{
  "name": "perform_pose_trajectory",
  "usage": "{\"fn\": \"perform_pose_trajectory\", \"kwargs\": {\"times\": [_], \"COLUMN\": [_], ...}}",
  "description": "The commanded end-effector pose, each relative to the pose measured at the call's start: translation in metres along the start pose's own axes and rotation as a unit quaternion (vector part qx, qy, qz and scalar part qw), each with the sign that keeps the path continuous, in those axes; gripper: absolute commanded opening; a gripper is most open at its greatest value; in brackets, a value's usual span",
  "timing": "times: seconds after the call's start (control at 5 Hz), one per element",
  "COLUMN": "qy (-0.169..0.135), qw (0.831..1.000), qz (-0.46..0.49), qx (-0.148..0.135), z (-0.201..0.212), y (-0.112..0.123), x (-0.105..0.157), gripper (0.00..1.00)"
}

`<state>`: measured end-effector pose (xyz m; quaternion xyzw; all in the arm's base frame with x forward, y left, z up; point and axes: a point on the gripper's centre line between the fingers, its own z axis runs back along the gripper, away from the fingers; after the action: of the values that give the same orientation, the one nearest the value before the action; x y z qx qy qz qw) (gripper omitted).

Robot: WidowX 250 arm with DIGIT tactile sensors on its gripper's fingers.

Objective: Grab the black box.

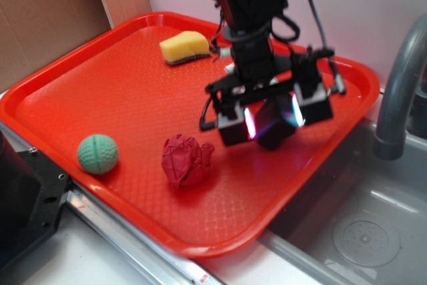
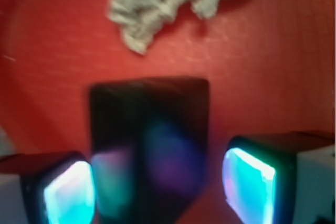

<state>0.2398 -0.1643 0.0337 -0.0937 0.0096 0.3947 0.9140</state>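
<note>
small matte black plastic box [image 1: 275, 129] between glowing pads [image 2: 247, 179] of end effector [image 1: 270, 119], above right part of red plastic tray [image 1: 100, 98]; fingers spread, small gaps either side, contact unclear.

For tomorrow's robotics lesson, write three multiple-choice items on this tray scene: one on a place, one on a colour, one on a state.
1. Where is the black box?
A. between the gripper's pads
B. beside the yellow sponge
C. in the sink

2. What colour is the ball?
A. blue
B. green
C. yellow

3. How does the gripper stand?
A. far from the box
B. shut with nothing in it
C. pads either side of the box

Answers: 1 A, the box sits between the glowing pads. 2 B, it is plainly green. 3 C, the wrist view shows a pad on each side.
</note>
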Motion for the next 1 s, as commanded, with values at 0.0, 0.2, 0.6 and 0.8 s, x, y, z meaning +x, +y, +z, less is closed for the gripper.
{"fn": "perform_pose_trajectory", "kwargs": {"times": [0.0, 0.2, 0.6, 0.8], "qy": [-0.022, -0.039, -0.086, -0.092], "qw": [0.998, 0.995, 0.984, 0.986], "qz": [-0.028, -0.067, -0.157, -0.137], "qx": [0.049, 0.069, 0.003, -0.037], "z": [0.0, -0.001, 0.064, 0.084], "y": [0.001, 0.006, 0.05, 0.077], "x": [0.018, 0.031, 0.07, 0.08], "gripper": [0.0, 0.0, 0.0, 0.0]}}
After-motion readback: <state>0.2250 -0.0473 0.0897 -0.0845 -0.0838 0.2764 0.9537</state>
